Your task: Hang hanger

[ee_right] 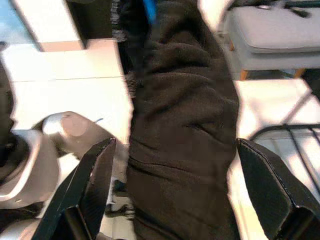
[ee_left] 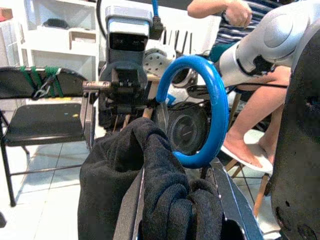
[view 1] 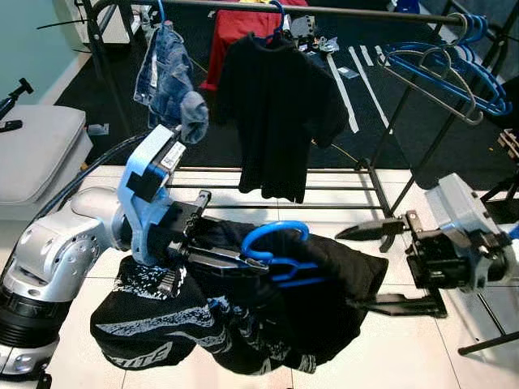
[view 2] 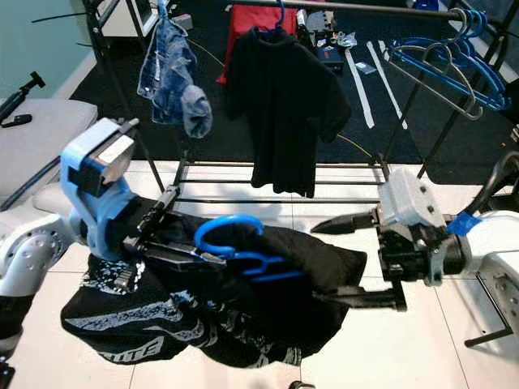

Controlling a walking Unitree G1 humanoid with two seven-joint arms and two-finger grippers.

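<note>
A blue hanger [view 1: 276, 237] carries a black garment [view 1: 170, 324] with white print, held low over the tiled floor. My left gripper [view 1: 237, 259] is shut on the hanger's neck and the bunched cloth; the hook [ee_left: 216, 115] curls just past its fingers. My right gripper [view 1: 371, 271] is open, one finger above and one below the garment's right edge [ee_right: 185, 135], which lies between them. The black clothes rail [view 1: 340, 10] runs across the top, beyond both grippers.
On the rail hang a black T-shirt [view 1: 280, 113], a denim piece [view 1: 170, 77] and several empty blue hangers [view 1: 454, 69]. The rack's lower bars [view 1: 276, 188] cross behind. A grey seat [view 1: 36, 150] is at left. A seated person [ee_left: 250, 100] and a chair [ee_left: 35, 115] are nearby.
</note>
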